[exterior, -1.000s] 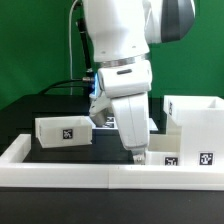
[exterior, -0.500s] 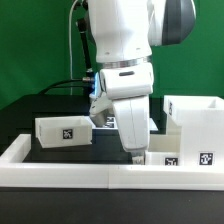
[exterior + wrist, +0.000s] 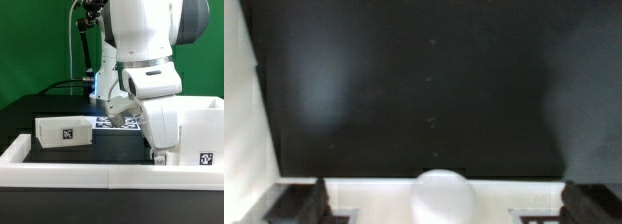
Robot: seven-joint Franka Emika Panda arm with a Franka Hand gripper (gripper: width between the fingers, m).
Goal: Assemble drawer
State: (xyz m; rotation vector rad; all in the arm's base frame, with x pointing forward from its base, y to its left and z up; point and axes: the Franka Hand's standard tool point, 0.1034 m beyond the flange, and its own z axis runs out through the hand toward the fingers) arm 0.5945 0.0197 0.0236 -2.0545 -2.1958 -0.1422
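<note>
A white drawer tray [image 3: 65, 131] with a black-and-white tag stands on the dark table at the exterior view's left. The tall boxy housing [image 3: 201, 128] stands at the right, tag low on its front. My gripper [image 3: 158, 153] hangs low just in front of the housing, and the arm hides what lies under it. In the wrist view the gripper [image 3: 441, 206] is open. Its dark fingers [image 3: 295, 202] stand on either side of a white tray [image 3: 375, 195] that has a rounded knob [image 3: 441, 192]. I cannot tell whether the fingers touch it.
The long low white border wall [image 3: 90, 176] runs along the table's front. The marker board [image 3: 108, 122] lies flat behind the arm. Black cables trail at the back left. A white strip [image 3: 239, 100] edges the dark table in the wrist view.
The arm has swung toward the exterior view's right and has pushed the small tagged tray most of the way into the housing. The jaws have stayed wide.
</note>
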